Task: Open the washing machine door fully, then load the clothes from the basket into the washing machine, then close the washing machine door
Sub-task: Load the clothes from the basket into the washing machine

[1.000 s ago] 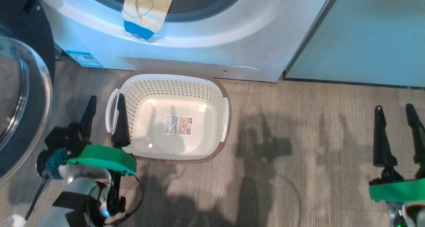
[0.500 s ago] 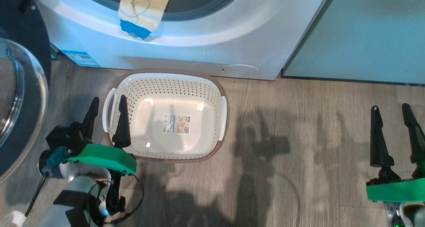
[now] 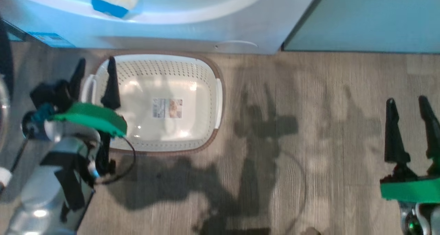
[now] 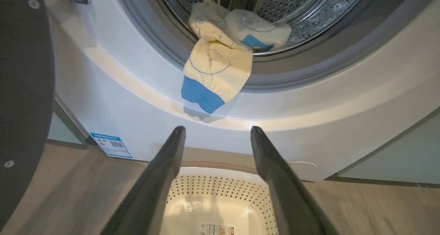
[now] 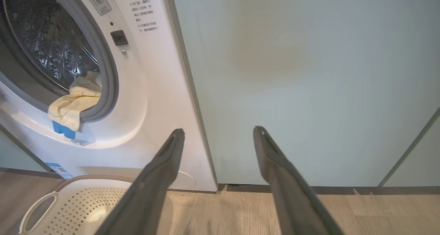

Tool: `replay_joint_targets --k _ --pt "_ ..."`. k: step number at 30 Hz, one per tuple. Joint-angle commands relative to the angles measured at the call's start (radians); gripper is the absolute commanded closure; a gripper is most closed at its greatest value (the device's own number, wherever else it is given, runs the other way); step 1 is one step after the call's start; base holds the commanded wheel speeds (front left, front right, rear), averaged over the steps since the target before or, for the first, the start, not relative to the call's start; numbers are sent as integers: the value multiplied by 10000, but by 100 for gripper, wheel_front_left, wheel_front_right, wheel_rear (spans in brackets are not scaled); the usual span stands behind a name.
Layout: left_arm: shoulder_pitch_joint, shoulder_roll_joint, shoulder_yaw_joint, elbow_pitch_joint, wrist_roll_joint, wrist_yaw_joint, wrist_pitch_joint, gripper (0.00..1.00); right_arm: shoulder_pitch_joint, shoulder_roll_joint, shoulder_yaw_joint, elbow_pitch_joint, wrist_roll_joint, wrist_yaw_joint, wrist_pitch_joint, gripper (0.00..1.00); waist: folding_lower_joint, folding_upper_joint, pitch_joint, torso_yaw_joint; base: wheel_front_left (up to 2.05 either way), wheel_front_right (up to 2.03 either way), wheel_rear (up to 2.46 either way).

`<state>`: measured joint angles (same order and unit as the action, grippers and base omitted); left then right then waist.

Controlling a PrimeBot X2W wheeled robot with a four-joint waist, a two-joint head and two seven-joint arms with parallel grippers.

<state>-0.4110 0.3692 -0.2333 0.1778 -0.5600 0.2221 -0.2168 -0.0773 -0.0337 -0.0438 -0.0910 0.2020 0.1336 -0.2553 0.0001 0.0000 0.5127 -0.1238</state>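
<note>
The washing machine (image 3: 192, 28) stands open, with its black door (image 4: 24, 73) swung out to the left. Pale yellow clothes (image 4: 216, 66) with a blue band hang over the grey seal and down the white front. More of them lie in the steel drum (image 4: 257, 28). The basket (image 3: 218, 104) sits on the floor before the machine, with only its label inside. My left gripper (image 3: 96, 59) is open over the basket's left handle, with nothing between its fingers. My right gripper (image 3: 406, 100) is open over bare floor, far right of the basket.
A pale green cabinet (image 5: 309, 83) adjoins the machine's right side. Grey wood floor (image 3: 309, 142) stretches between the basket and my right gripper. A blue-bordered QR sticker (image 4: 110, 145) marks the machine's lower left front.
The head camera has shifted, sliding the machine and basket up and left in the picture. My left gripper now reaches farther along the basket toward the machine. Both grippers stay open.
</note>
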Motion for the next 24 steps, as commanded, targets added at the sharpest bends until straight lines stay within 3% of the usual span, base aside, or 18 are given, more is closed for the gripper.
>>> replay_joint_targets --k 1,17,24 --pt "-358 398 357 -165 24 -43 12 0 -218 -166 187 -353 62 -29 -65 0 -1 0 411 -289 0 0 0" --pt "-3560 1643 450 2625 237 -746 796 0 -974 -166 497 -292 930 -29 -65 0 -1 0 2055 -1422 0 0 0" --pt "-4461 1892 379 3516 367 -851 881 0 -1159 -166 615 -171 1152 -29 -65 0 -1 0 2280 -1639 0 0 0"
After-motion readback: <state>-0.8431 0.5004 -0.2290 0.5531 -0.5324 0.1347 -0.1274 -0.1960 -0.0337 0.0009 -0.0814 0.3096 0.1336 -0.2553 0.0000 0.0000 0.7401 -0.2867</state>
